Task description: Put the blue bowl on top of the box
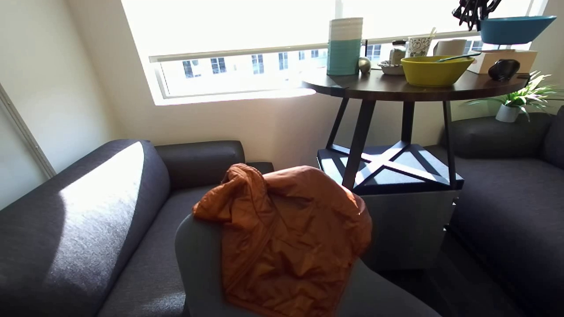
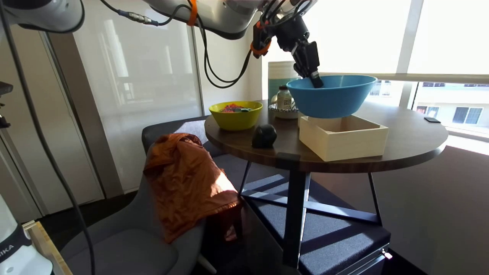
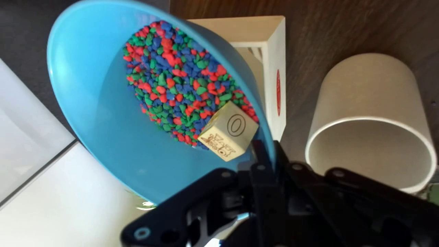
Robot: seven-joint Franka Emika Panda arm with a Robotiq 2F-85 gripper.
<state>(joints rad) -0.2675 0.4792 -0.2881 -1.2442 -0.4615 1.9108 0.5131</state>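
Yeah, jaws grip the blue bowl (image 2: 329, 100) by its rim, probably keeping its base free for that wooden box (image 2: 355, 143).

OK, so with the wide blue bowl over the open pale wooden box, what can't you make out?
Most of the floor inside the pale wooden box: wrist view, hidden by the blue bowl.
Far sides of the printed wooden cube: wrist view, hidden by its near sides.
Print on the pale, dark-lidded jar: in an exterior view, too small.
What the green patch is: wrist view, cut off by the right edge.
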